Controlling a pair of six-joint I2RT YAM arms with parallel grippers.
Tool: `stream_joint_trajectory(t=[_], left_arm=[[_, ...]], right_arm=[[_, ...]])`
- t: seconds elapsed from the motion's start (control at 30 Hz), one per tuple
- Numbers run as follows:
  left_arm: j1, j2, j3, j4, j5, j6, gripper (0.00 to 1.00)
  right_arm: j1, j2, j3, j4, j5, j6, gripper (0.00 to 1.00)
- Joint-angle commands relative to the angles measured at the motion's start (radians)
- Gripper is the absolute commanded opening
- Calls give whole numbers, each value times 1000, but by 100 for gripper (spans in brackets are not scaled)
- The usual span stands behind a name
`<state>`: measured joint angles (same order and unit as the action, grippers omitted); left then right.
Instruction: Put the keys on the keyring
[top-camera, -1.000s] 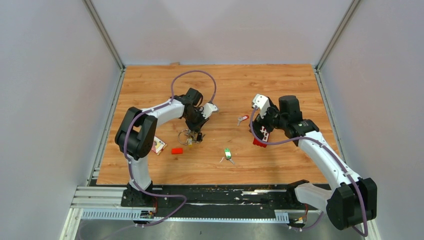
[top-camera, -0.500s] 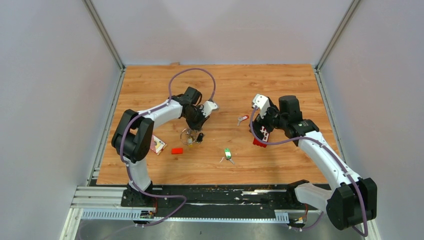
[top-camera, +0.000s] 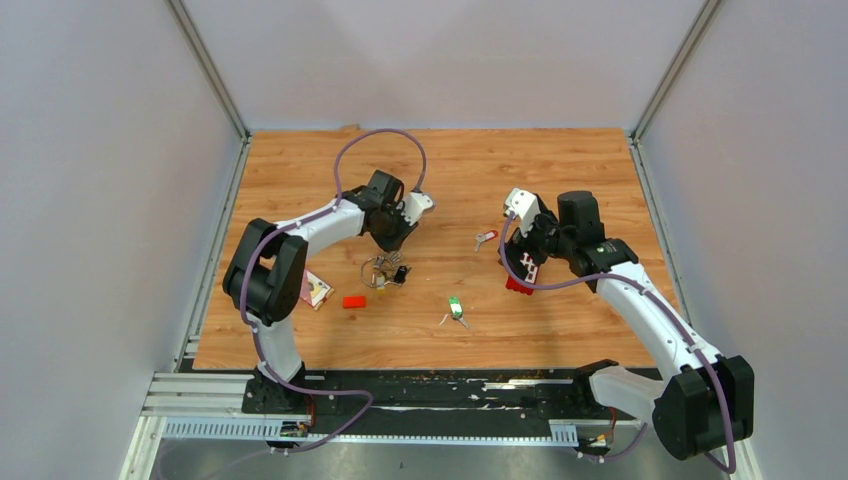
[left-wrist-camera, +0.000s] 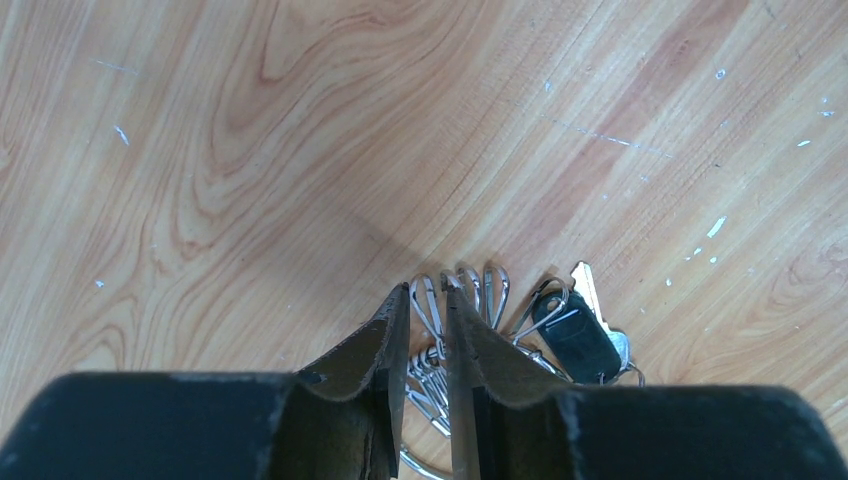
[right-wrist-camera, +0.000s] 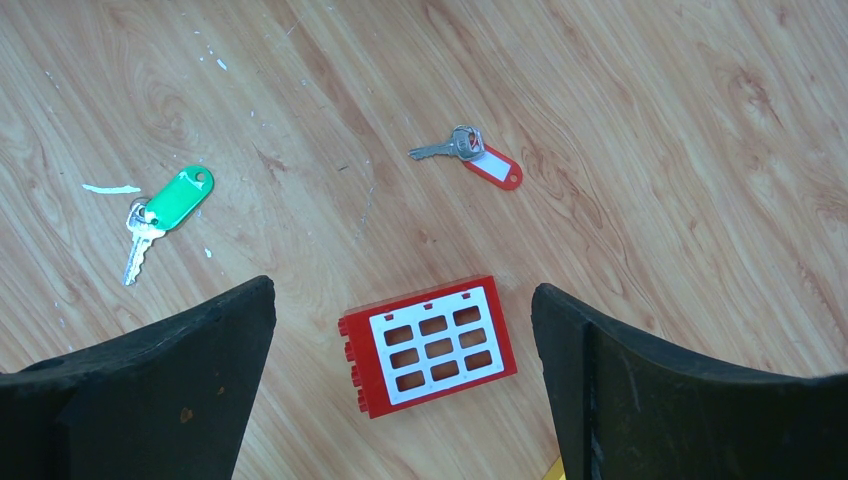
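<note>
The keyring (left-wrist-camera: 426, 385) lies beneath the narrow gap between the left fingers (left-wrist-camera: 375, 350).

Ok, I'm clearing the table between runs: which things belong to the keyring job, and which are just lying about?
Job: keyring with keys bunched on it; green-tagged key; red-tagged key.
Lying about: red block with white squares; small red block; yellow-and-pink piece.

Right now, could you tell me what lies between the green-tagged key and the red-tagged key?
Nothing: the right wrist view shows only bare tabletop between the green-tagged key and the red-tagged key; the red block sits off that line.
</note>
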<state>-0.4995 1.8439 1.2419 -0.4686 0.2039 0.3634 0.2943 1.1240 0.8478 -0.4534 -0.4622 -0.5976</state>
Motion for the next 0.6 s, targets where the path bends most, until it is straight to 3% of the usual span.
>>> stream_joint_trajectory(t=[0.0,0.23,0.57], left_arm=[[4,-35,-14,22,4,-12,27],[19,-36,-14,12,-15,-19,26],[76,-3,15,-43,91,-30,26]], right_arm=[[6,-14,20,9,-4,-15,100],[6,-10,21,7,-6,-17,100],[7,-6,22,5,-5,-18,100]])
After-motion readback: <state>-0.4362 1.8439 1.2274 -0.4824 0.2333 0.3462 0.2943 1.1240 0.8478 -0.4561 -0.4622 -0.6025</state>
